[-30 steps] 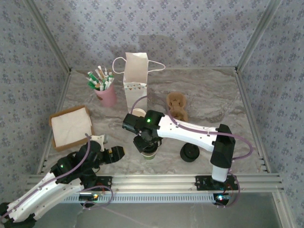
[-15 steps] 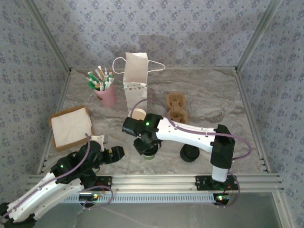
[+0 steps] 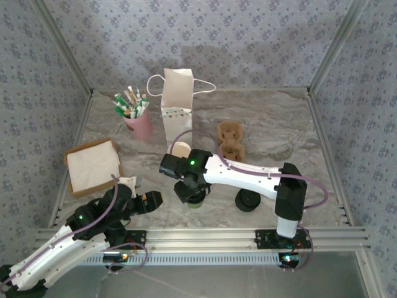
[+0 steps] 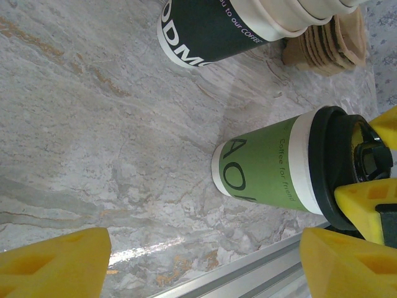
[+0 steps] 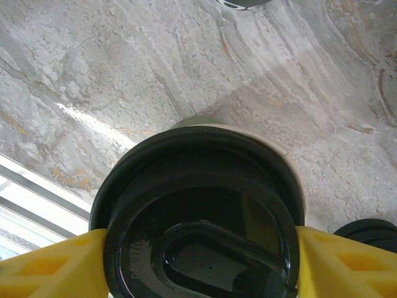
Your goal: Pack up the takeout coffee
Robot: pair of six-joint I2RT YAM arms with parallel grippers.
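Spanning the overhead frame, the grey marbled table (image 3: 291,130) has bare room right of centre. The white handled paper bag (image 3: 176,102) stands above and slightly left of the right gripper (image 3: 190,191). Its yellow fingers pinch the round black plastic lid (image 5: 198,205) of the upright green paper cup (image 4: 267,167), at lower centre near the aluminium front rail (image 3: 205,234). The left gripper (image 3: 147,200) hangs spread and empty, farther off at lower left.

A green cup (image 4: 267,164) with a black lid (image 4: 332,155) stands on the desk (image 4: 93,124); the right end effector (image 4: 374,166) clasps the lid. Stacked dark cups (image 4: 211,28) stand beyond, beside cardboard trays (image 4: 335,43).
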